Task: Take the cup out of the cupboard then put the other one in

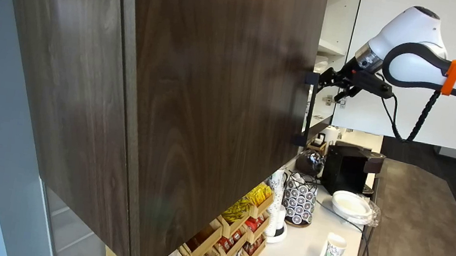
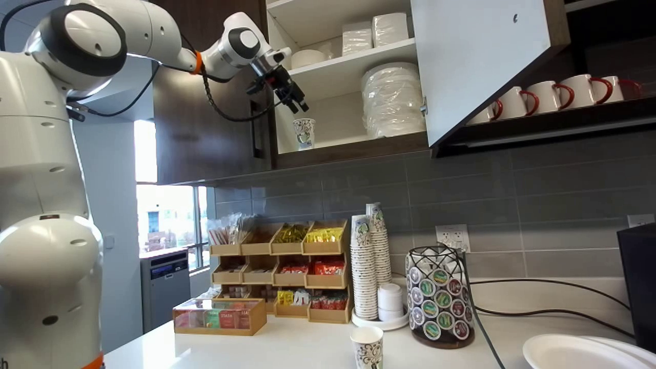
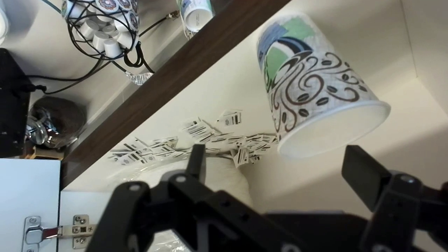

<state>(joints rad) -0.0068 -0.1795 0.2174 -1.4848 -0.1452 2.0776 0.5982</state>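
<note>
The cupboard has its door open, with pale shelves inside; its dark wood door fills much of an exterior view. A patterned paper cup stands upright on the lowest shelf near the left side. In the wrist view this cup shows large, its rim toward my fingers. My gripper is just above the cup's rim, apart from it. In the wrist view the gripper is open with nothing between its fingers. A second similar cup stands upright on the counter, also seen in the exterior view.
Wrapped plates stand on the same shelf, right of the cup. The open white door hangs to the right. Below are cup stacks, a pod holder, a snack rack, plates and a coffee machine.
</note>
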